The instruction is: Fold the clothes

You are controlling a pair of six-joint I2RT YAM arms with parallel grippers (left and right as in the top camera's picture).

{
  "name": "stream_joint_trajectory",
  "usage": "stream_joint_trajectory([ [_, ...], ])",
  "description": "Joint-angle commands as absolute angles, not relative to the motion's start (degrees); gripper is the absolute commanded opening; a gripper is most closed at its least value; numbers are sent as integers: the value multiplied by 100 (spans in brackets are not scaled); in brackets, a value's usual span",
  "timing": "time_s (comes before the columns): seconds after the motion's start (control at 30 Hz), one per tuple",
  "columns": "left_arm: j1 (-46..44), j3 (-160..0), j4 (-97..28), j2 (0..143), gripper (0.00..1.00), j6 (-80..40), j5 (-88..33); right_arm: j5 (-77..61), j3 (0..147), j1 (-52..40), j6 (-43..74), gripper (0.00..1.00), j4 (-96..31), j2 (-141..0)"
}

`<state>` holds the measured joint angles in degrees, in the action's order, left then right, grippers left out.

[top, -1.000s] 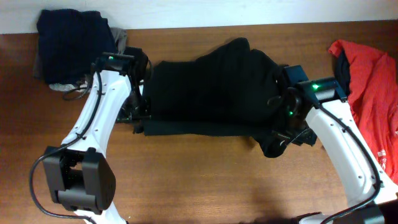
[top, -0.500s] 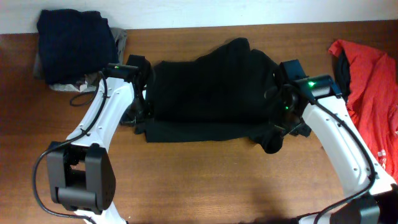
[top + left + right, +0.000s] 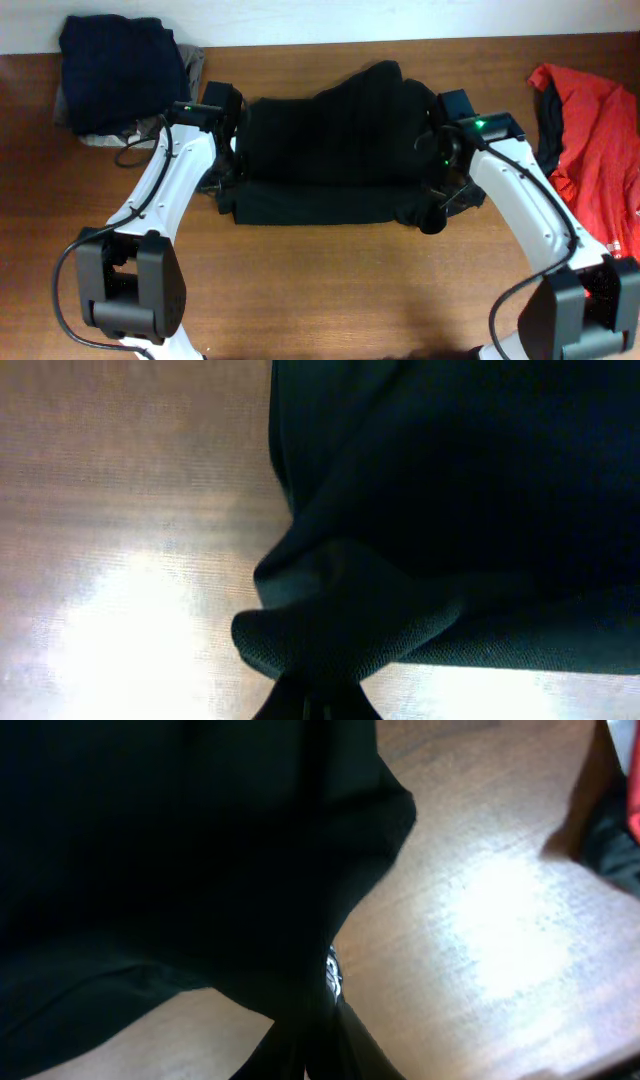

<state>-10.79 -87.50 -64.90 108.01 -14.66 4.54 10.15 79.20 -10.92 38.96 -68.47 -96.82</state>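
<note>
Two grippers sat at opposite ends of the large black fabric garment [image 3: 335, 150], which lay bunched across the middle of the brown wooden table [image 3: 330, 280]. The left gripper [image 3: 315, 702] was pinched together on a fold of the garment's left edge. The right gripper [image 3: 320, 1042] was mostly visible above the cloth, probably clamped on the right end. The frame edge cut off the red fabric garment [image 3: 595, 120].

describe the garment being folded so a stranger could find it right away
On the table, look between the white left arm and right arm. The black garment lies there as a wide band. Unlike the navy pile far left and the red garment far right, it is plain black.
</note>
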Motion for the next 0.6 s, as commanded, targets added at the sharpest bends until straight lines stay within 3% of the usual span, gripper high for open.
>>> stream_joint_trajectory([
  [0.0,-1059,-8724,-6337,10877,2,-1542,504,1393,7863,-1074,3931,13,-6768,-9830],
  [0.37,-1059,-8724,-5806,11260,2,-1540,504,1833,7863,-1074,3931,15,-6230,-9885],
  [0.43,-1059,-8724,-5791,11375,2,-1542,526,1881,7863,-1074,3929,26,-6125,-9885],
  [0.47,-1059,-8724,-5789,11430,9,-1540,548,1892,7863,-1074,3931,39,-6086,-9887],
  [0.53,-1059,-8724,-5791,11504,27,-1538,635,1896,7863,-1074,3931,59,-6038,-9887],
  [0.57,-1059,-8724,-5789,11513,42,-1538,687,1914,7863,-1074,3931,69,-6018,-9885],
])
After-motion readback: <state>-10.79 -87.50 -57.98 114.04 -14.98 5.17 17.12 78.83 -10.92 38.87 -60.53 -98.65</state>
